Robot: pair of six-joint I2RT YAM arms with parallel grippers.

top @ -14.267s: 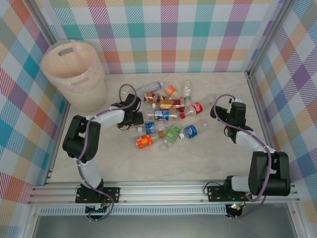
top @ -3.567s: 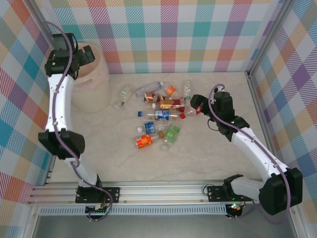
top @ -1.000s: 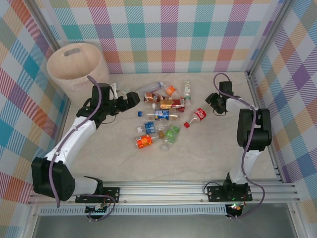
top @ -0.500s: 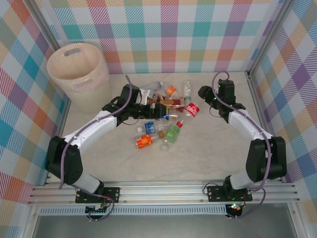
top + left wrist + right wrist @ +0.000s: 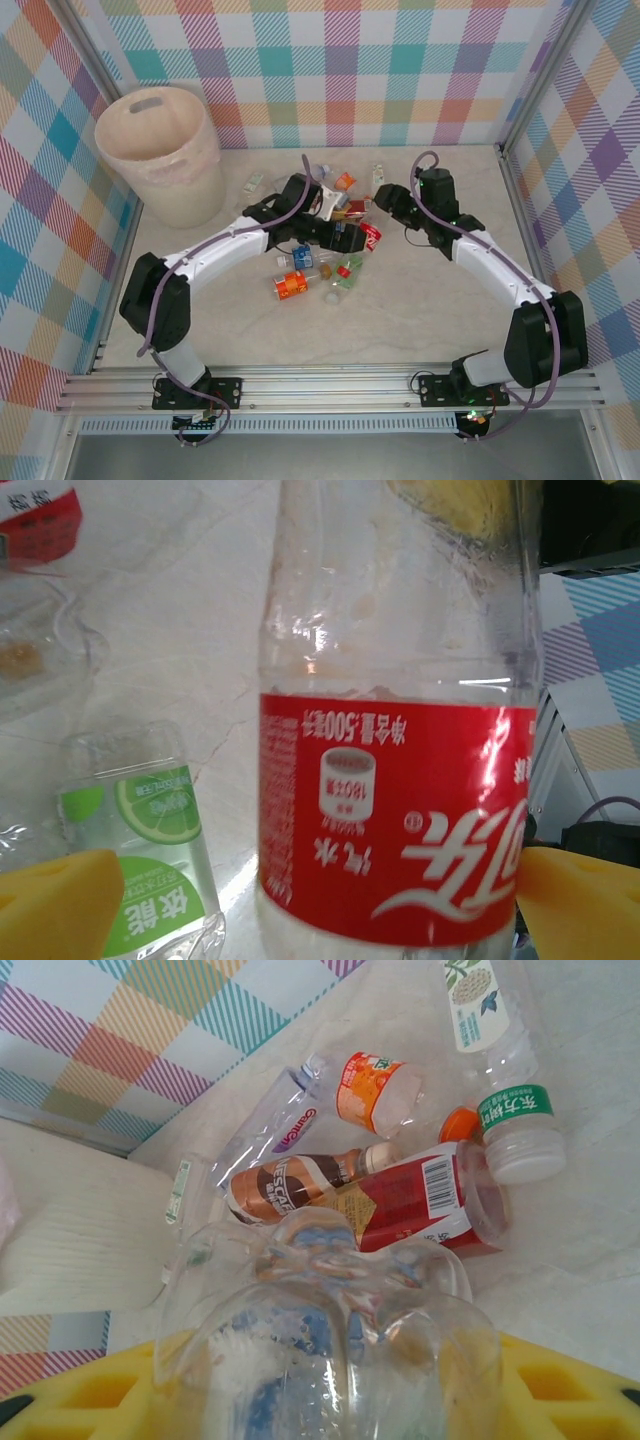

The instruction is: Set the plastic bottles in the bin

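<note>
A clear bottle with a red label [image 5: 368,237] hangs over the pile in the middle of the table. My right gripper [image 5: 388,203] is shut on its base end; the ribbed base [image 5: 330,1330] sits between the yellow pads [image 5: 90,1390]. My left gripper [image 5: 352,238] is open, a yellow finger [image 5: 60,905] on each side of the red label [image 5: 400,810]. Loose bottles lie below: an orange-label one [image 5: 291,286], a green-label one [image 5: 150,860], a brown one [image 5: 290,1182]. The pale pink bin [image 5: 185,195] stands at the back left.
A small crushed bottle [image 5: 255,183] lies beside the bin. Plaid walls and a metal post [image 5: 520,200] close the table on three sides. A rail [image 5: 330,385] runs along the near edge. Bare tabletop [image 5: 400,320] lies in front of the pile.
My left arm has swung from beside the bin to the middle of the pile. My right gripper has moved left, and the red-label bottle has shifted left with it.
</note>
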